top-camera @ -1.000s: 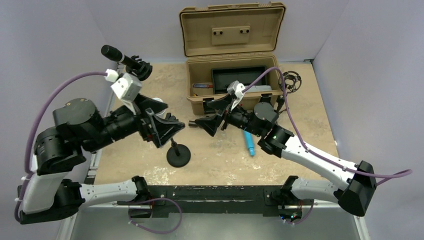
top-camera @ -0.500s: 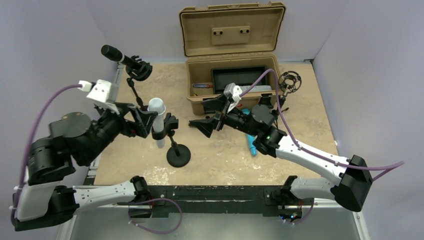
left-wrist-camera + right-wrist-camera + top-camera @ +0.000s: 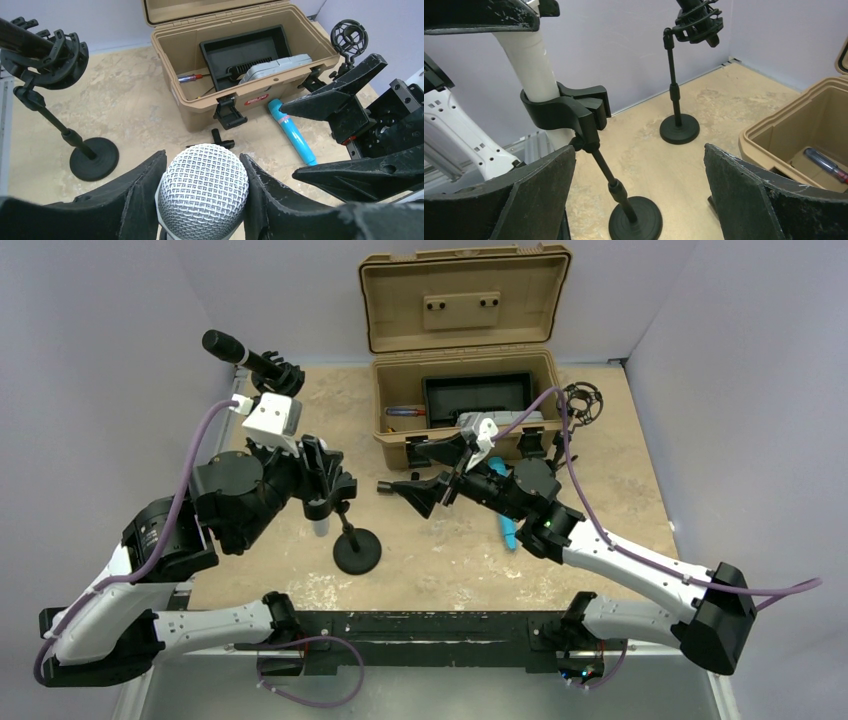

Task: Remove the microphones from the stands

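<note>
The white microphone (image 3: 529, 55) with a silver mesh head (image 3: 202, 192) sits tilted in the black clip (image 3: 566, 110) of a small desk stand (image 3: 357, 550). My left gripper (image 3: 202, 155) is over its top, with both fingers pressed against the sides of the mesh head. In the top view this gripper (image 3: 318, 475) hides most of the microphone; only a bit of the white body (image 3: 318, 527) shows below the clip. To the right of the stand my right gripper (image 3: 398, 468) stands wide open. In its own view its jaws (image 3: 639, 150) frame the stand's rod and round base (image 3: 635, 220) without touching them.
A second stand holding a black microphone (image 3: 240, 353) is at the back left, its base (image 3: 93, 158) on the table. An open tan toolbox (image 3: 460, 400) sits behind the grippers. A blue cylinder (image 3: 505, 525), a small black part (image 3: 220, 140) and a shock mount (image 3: 582, 400) lie nearby.
My left gripper swung in over the microphone's head and its jaws closed from wide open onto the mesh. The right gripper stayed open and shifted only slightly.
</note>
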